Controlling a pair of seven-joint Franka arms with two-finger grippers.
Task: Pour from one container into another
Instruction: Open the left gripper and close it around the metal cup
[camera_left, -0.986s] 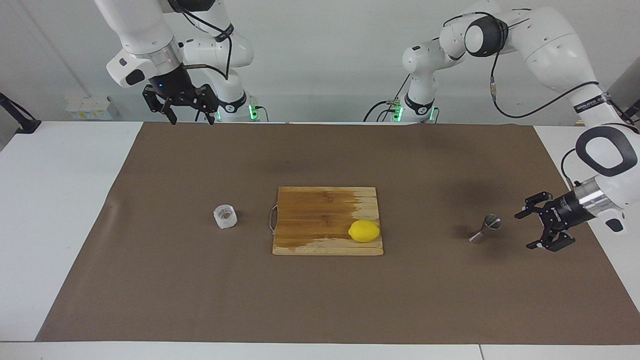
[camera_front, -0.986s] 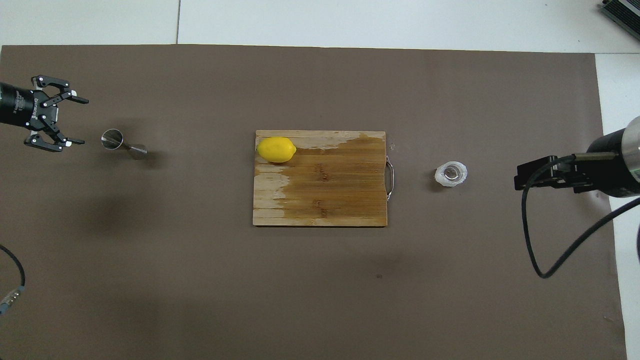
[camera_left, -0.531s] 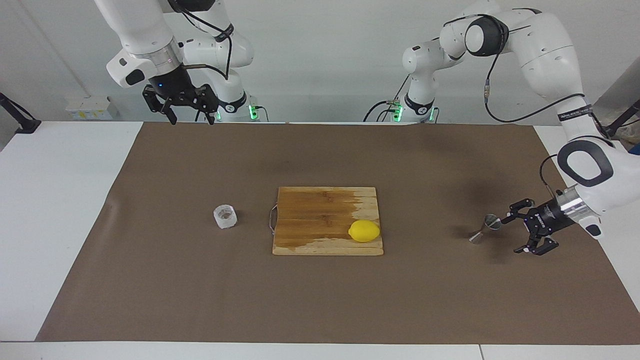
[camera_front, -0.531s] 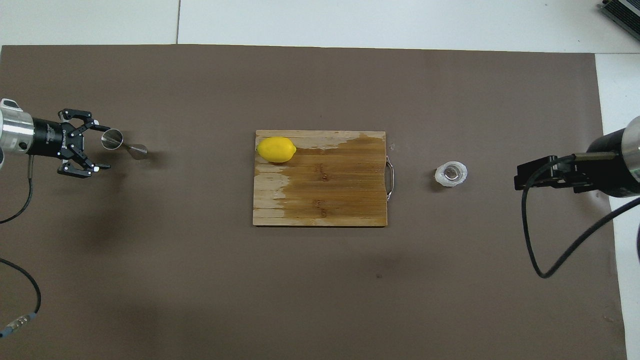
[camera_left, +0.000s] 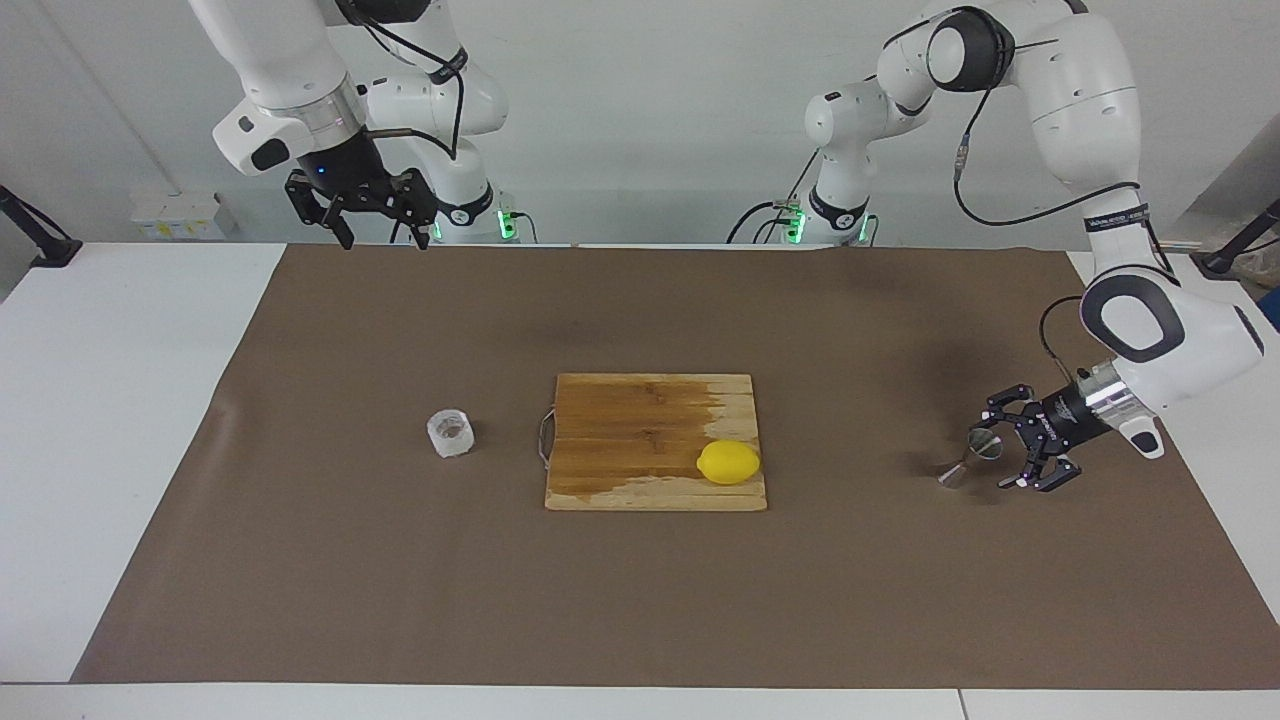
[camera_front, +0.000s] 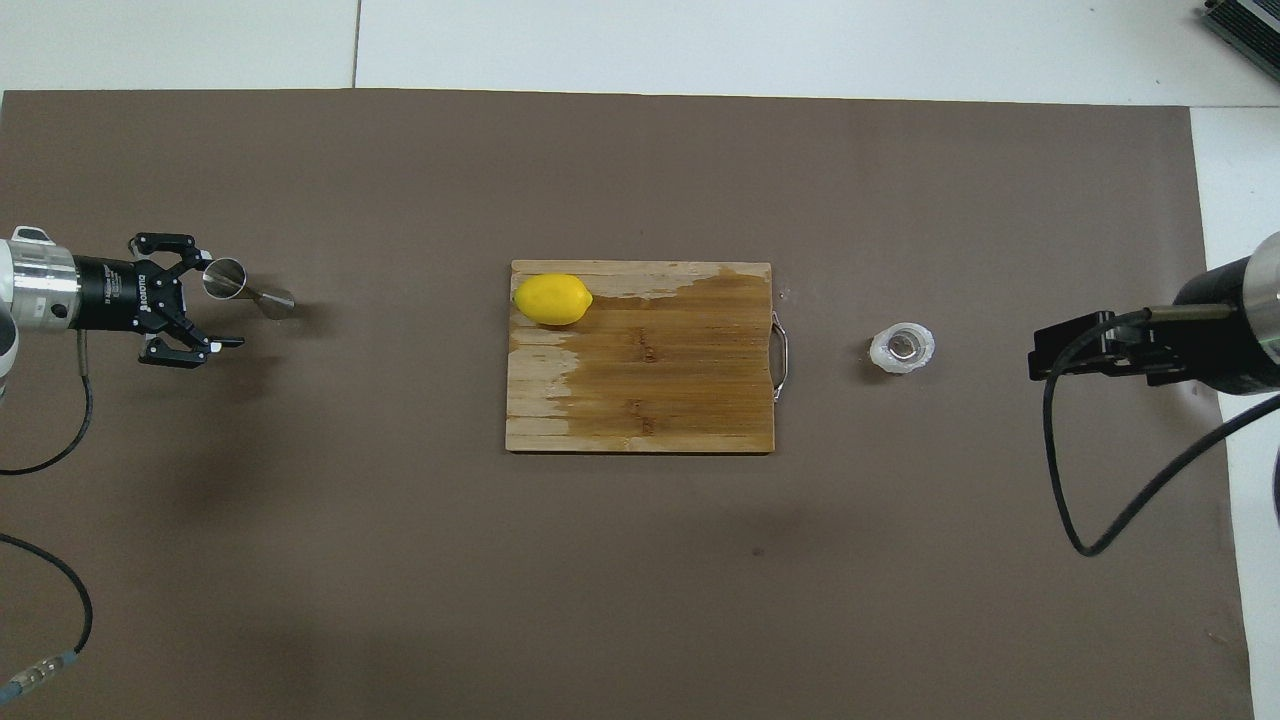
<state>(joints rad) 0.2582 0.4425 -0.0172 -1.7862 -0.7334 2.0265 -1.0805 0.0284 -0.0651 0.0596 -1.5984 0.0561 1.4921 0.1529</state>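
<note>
**Item 1, jigger** (camera_left: 968, 460). A small steel hourglass measure is set on the brown mat (camera_left: 300, 560) at 3 o'clock of the cutting board (camera_left: 630, 430) in the facing view, toward the left arm's end of the table. It appears to stand upright, though this cannot be told for certain. Its upper bowl looks bare and shiny from overhead, and no contents are made out. It is judged to be the receiving vessel.

**Item 2, left gripper** (camera_left: 998, 450). It is held low and slanted downward, with its pincer spread wide about the jigger's upper bowl. Contact cannot be confirmed. The posture is judged to be a slanted approach from above for a grasp at the narrow waist, so that the measure can be held steady or carried.

**Item 3, cup** (camera_left: 450, 433). A squat whitish translucent vessel is placed on the mat at 9 o'clock of the board in the facing view, toward the right arm's end. A brownish interior is seen; whether it is liquid cannot be told. It is untouched and is judged to be the pouring source.

**Item 4, right gripper** (camera_left: 386, 240). It is kept waiting, raised over the mat's edge at 11 o'clock of the cup in the facing view, with its pincer wide and nothing held.

**Item 5, lemon** (camera_left: 728, 462). It is laid on the board at about 4 o'clock of the board's middle in the facing view and is judged to be no part of the pour.
</note>
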